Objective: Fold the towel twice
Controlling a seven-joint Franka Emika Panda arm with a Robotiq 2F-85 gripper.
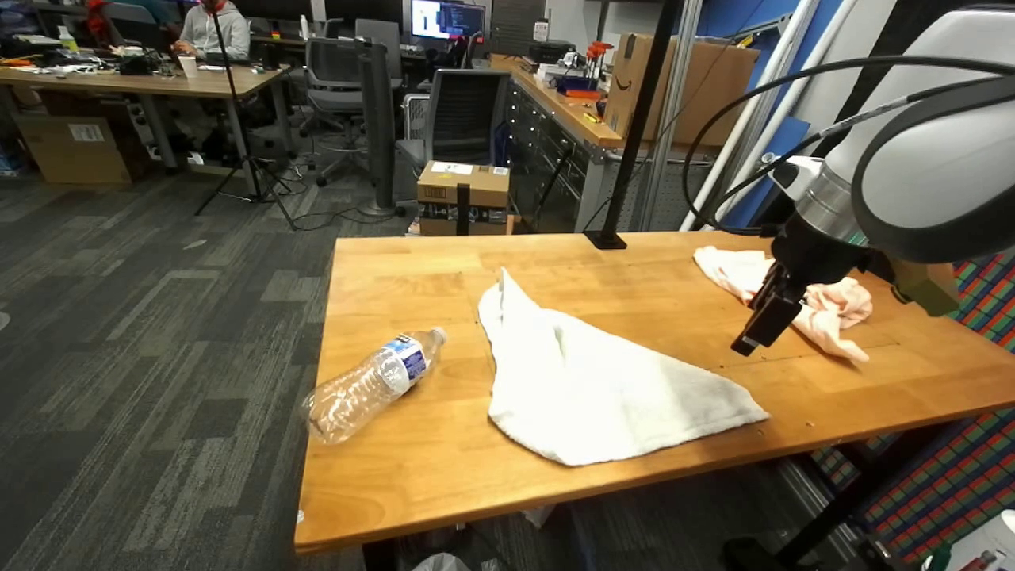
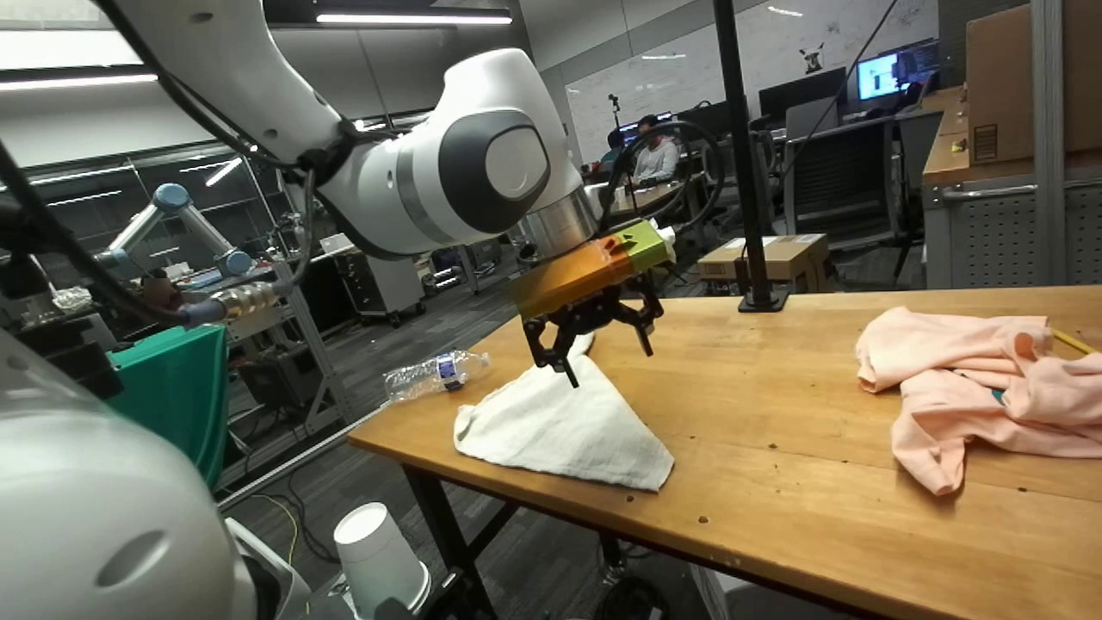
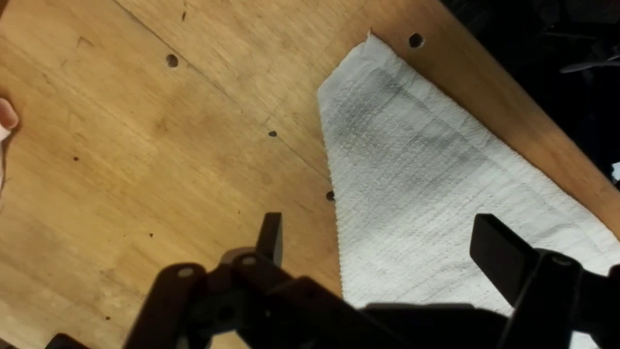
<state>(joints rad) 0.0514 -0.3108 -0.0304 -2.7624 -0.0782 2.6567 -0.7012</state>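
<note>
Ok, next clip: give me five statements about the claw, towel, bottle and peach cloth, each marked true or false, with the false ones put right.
1. The white towel and the clear bottle lie apart on the wooden table. True.
2. The bottle stands upright. False: it lies on its side.
3. The claw is open and holds nothing. True.
4. The towel is spread out as a full rectangle. False: its outline is roughly triangular.
5. The peach cloth lies crumpled, away from the towel. True.
</note>
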